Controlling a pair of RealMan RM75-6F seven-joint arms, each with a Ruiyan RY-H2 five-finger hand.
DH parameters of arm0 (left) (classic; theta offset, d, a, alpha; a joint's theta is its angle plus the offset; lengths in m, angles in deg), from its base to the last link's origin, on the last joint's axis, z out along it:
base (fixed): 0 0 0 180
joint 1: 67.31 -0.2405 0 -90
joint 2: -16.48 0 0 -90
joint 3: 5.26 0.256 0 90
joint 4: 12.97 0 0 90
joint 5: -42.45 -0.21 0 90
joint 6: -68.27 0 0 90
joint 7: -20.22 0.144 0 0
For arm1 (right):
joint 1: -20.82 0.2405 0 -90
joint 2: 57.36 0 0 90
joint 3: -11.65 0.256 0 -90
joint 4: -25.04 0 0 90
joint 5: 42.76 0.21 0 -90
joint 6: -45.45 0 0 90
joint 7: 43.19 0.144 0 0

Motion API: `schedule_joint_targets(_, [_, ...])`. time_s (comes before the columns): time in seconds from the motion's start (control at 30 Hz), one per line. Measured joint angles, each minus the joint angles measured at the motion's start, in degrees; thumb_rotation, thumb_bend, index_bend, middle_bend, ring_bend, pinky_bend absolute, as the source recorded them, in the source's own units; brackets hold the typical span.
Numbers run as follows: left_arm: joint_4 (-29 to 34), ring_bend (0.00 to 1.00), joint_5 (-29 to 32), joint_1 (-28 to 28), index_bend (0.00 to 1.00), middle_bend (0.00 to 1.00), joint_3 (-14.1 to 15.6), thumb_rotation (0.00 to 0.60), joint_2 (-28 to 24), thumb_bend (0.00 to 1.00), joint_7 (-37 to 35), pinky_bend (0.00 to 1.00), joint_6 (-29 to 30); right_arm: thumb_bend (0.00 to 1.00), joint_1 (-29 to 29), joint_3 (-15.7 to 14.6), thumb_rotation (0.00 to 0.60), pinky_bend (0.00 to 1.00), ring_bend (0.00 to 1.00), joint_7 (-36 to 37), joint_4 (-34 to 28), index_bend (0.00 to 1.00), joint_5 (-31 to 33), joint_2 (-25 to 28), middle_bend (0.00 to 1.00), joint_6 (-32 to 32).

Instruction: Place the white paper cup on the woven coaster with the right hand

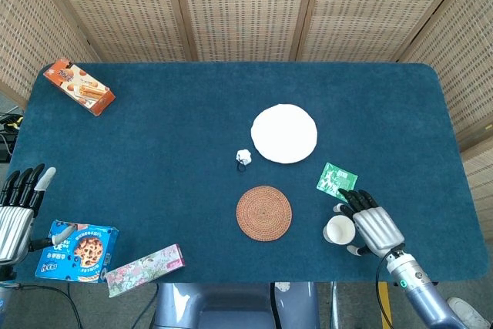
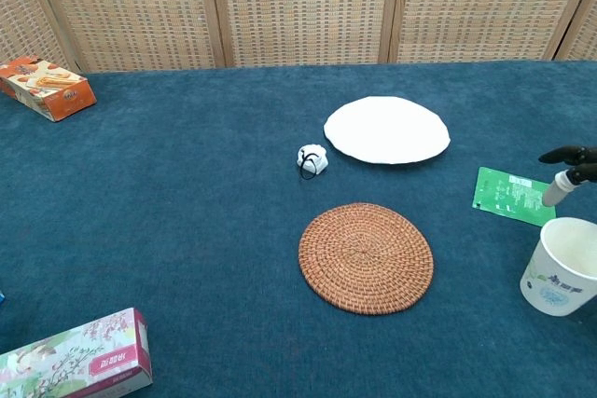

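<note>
The white paper cup stands upright on the blue table, right of the round woven coaster. The coaster has nothing on it. My right hand lies just right of the cup with its fingers stretched out, not wrapped around it. In the chest view the cup is at the right edge. There only the fingertips of the right hand show, behind the cup, and the coaster is at centre. My left hand hangs open above the table's near left edge.
A white plate lies beyond the coaster, and a small white clip-like object is left of the plate. A green packet lies just beyond the cup. An orange snack box is far left. A cookie box and a floral box sit near left.
</note>
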Motion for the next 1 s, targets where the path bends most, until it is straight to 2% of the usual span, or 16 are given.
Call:
schedule_joint_targets(0.3, [0.03,0.00,0.00,0.03,0.00,0.00,0.04,0.000,0.05,0.08,0.16,0.00,-0.06,0.03,0.51,-0.31,0.600,0.00,0.00,-0.19,1.32,0.26,1.24,-1.49,0.00,-0.89])
schedule_joint_targets(0.6, [-0.11,0.00,0.31,0.10,0.00,0.00,-0.09,0.000,0.03,0.08,-0.01,0.00,-0.24,0.03,1.06,0.05,0.600,0.00,0.00,-0.08,3.23,0.48,1.64,-3.65,0.07,-0.66])
schedule_joint_targets(1.0, [0.07,0.00,0.27,0.06,0.00,0.00,-0.08,0.000,0.00,0.08,0.10,0.00,-0.09,0.03,2.70,1.30,0.600,0.00,0.00,-2.76,-0.44,0.49,2.47,-3.15,0.07,-1.02])
